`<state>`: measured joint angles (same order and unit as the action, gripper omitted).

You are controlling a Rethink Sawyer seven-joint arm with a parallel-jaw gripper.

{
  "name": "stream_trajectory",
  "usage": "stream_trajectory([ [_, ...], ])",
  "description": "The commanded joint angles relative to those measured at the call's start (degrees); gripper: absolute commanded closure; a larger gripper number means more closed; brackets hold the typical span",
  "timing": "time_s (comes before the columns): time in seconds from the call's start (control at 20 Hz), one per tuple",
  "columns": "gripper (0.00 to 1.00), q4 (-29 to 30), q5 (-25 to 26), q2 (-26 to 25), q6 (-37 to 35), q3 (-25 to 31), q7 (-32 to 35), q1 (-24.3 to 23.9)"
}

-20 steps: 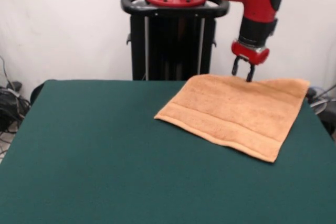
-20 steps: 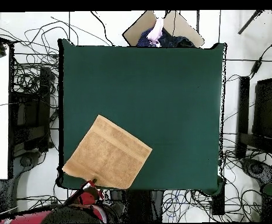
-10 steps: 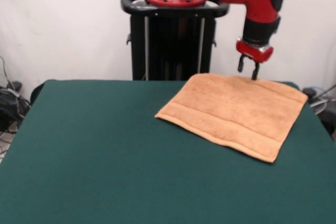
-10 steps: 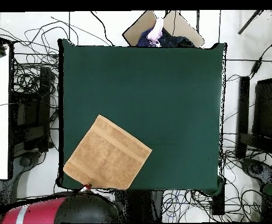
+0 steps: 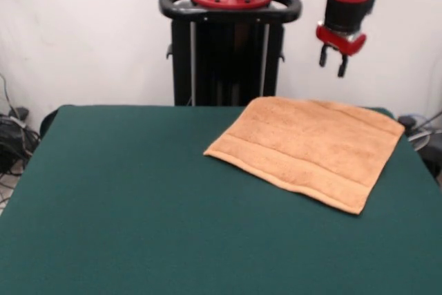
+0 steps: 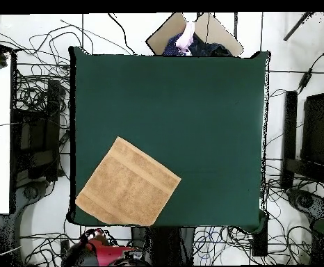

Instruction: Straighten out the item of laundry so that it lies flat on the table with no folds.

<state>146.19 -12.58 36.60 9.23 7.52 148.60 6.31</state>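
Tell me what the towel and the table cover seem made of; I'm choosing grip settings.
The towel looks like orange-tan terry cloth: matte, nubby pile with flat woven bands near two hems. The table cover looks like dark green felt: even, matte, no sheen or visible weave.

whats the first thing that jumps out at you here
The orange-tan towel stands out, spread flat against the dark green table toward its far right in the front view. Above the towel's far edge, the red arm's gripper hangs in the air, open and empty, clear of the cloth.
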Motion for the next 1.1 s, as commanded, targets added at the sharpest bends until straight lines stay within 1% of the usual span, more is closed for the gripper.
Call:
stream_trajectory([
  [0.05,0.0,-5.0,-3.9,12.0,-14.9,-8.8,2.2,4.9],
  [0.1,0.0,-6.1,-3.2,11.1,-13.3,-10.2,2.0,5.2],
  [0.2,0.0,-9.4,-2.3,7.6,-10.1,-14.4,1.6,7.0],
  [0.3,0.0,-12.4,-1.8,4.4,-8.4,-18.3,1.6,9.3],
  [0.45,0.0,-15.1,-1.8,0.1,-4.8,-20.8,2.5,10.9],
  [0.6,0.0,-17.0,-3.0,-3.2,-2.9,-23.8,3.3,13.3],
  [0.7,0.0,-17.3,-2.4,-4.3,-2.2,-23.4,3.4,12.4],
  [0.85,0.0,-17.8,-0.7,-6.4,-0.4,-21.6,3.2,9.7],
  [1.1,0.0,-19.6,0.9,-10.8,3.8,-19.1,3.5,6.1],
])
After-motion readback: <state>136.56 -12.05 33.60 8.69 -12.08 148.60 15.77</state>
